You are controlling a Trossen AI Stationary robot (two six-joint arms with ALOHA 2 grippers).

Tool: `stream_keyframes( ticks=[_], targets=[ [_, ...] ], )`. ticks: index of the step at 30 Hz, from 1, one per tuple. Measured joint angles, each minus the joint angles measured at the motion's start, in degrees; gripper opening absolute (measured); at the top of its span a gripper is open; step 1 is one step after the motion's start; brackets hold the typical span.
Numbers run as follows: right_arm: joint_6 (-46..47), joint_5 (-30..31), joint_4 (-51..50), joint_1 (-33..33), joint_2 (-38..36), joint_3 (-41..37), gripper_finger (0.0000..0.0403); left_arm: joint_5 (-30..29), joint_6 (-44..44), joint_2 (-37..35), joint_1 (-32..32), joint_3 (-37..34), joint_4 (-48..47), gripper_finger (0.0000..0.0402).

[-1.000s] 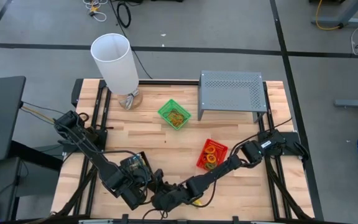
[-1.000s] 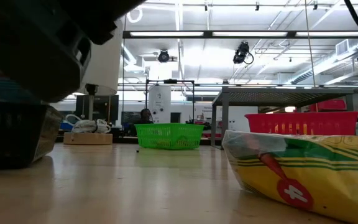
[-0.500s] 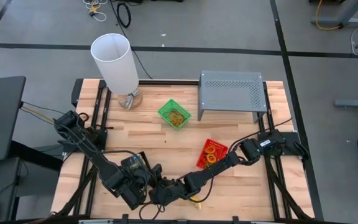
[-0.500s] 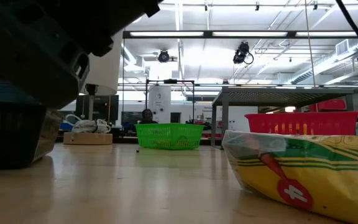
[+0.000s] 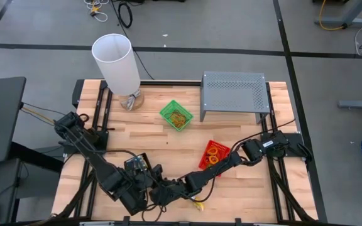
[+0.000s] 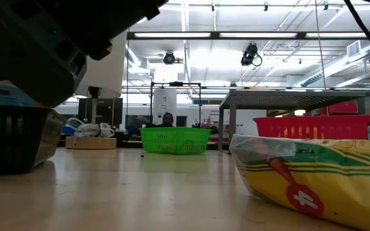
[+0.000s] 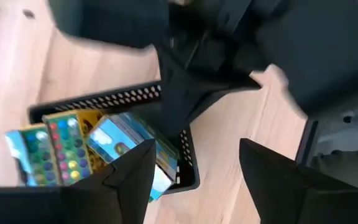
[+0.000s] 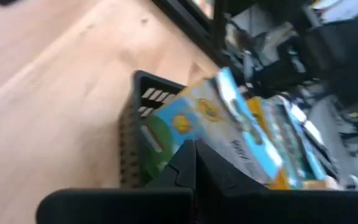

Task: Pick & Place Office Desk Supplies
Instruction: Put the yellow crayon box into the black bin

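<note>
Black slotted tray (image 7: pixel 185 177); yellow-green crayon box (image 6: pixel 313 176); green tray (image 5: pixel 176 115); red tray (image 5: pixel 214 155)

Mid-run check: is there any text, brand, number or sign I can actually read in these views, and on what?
Only a number 4 reads clearly.
Crayon box, low view: crayon picture and a red badge with the 4, other lettering not legible.
Boxes in the black tray, left wrist view: coloured print, blurred.
Box in the right wrist view: round logos and a line of text, blurred.

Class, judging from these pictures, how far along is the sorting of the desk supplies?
Done: bands lie in the green tray and red tray, and boxes fill the black tray.
In hand: the left gripper, fingers apart, hangs over the black tray; the right gripper is shut beside it.
Left: one crayon box lies on the table.
</note>
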Motion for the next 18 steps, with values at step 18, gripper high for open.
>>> stream_keyframes(
  ticks=[18],
  targets=[
    [1.21,-19.15,7.10,-4.82,0.00,0.00,0.0000,-31.99,-2.28,0.00,-10.07,16.91,-11.52,0.0215]
  ],
)
